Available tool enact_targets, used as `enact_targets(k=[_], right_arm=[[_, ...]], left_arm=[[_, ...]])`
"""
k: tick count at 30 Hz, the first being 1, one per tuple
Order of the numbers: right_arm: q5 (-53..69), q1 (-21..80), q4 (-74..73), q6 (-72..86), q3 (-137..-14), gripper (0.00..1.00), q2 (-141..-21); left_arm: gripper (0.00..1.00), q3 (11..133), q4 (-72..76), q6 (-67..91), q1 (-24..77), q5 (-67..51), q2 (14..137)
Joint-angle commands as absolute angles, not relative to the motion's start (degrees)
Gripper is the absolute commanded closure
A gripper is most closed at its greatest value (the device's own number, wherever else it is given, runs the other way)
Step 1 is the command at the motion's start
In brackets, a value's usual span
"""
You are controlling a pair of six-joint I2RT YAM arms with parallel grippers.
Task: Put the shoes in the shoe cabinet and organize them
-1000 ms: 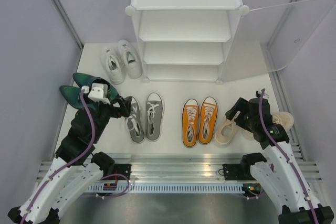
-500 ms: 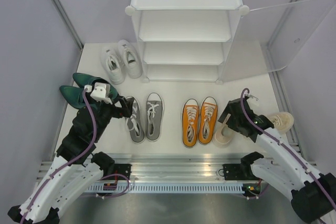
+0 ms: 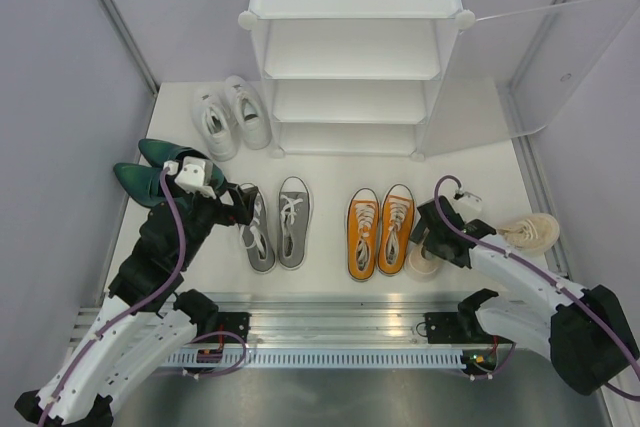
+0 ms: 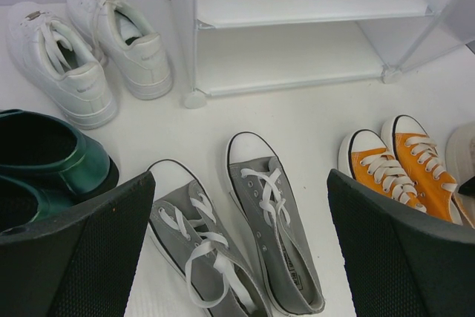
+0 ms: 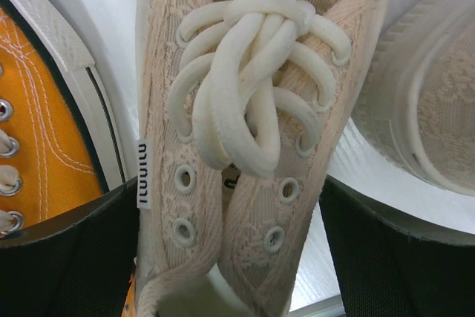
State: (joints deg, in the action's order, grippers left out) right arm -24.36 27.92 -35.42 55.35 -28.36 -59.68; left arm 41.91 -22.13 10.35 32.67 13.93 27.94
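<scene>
Lying between the spread jaws of the right tool [image 5: 228,187], one cream shoe [image 5: 252,57].

White arms [image 3: 120,342], black joints [image 3: 160,247], purple cables [image 3: 172,237], black mesh-textured jaws

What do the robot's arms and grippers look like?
The left arm and right arm have white shells, black joints and a purple cable running along each. A small white block sits at each wrist. The left gripper and right gripper are black, with finely dotted fingers.
</scene>
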Motion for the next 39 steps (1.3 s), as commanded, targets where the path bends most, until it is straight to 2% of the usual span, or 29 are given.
enact_targets(k=[1,10,12,13,16,17,19,25,31,36,39], right_arm=[[-25.6,28.0,-31.0,56.9,-25.5,0.05,-60.6],[-25.5,29.4,-27.5,57.4,-23.8,0.07,-62.9],[-25.5,29.7,-27.4,57.2,-23.9,0.16,-62.8],[-25.6,29.8,-27.4,56.8,-24.1,0.33,-62.8],[-25.1,29.9,-28.5,55.1,-25.5,0.59,-61.5],[-25.2,29.9,-29.3,54.6,-26.2,0.73,-60.2],[-25.9,29.9,-32.9,53.0,-29.3,0.91,-57.4],[-29.5,30.0,-44.5,48.9,-40.4,0.98,-46.2],[-26.8,30.0,-44.5,42.3,-47.4,0.99,-38.8],[-18.0,29.9,-38.3,37.2,-50.4,0.99,-42.8],[-12.3,30.2,-34.8,35.7,-52.5,0.99,-50.3]], left_arm=[[0.00,42.7,-20.6,8.2,33.0,12.5,28.4],[0.00,42.7,-20.7,8.1,33.1,12.0,28.6],[0.00,42.6,-20.7,8.1,33.0,12.0,28.6],[0.00,42.7,-20.7,8.1,33.1,12.0,28.6],[0.00,42.6,-20.7,8.1,33.1,12.0,28.6],[0.00,42.6,-20.7,8.1,33.1,12.0,28.5],[0.00,42.7,-20.7,8.1,33.1,12.0,28.6],[0.00,42.7,-20.7,8.0,33.1,12.0,28.7],[0.00,42.8,-20.8,8.0,33.1,12.3,28.7],[0.00,42.8,-20.8,7.9,33.1,12.7,28.3],[0.00,42.8,-20.9,7.9,33.1,13.4,27.9]])
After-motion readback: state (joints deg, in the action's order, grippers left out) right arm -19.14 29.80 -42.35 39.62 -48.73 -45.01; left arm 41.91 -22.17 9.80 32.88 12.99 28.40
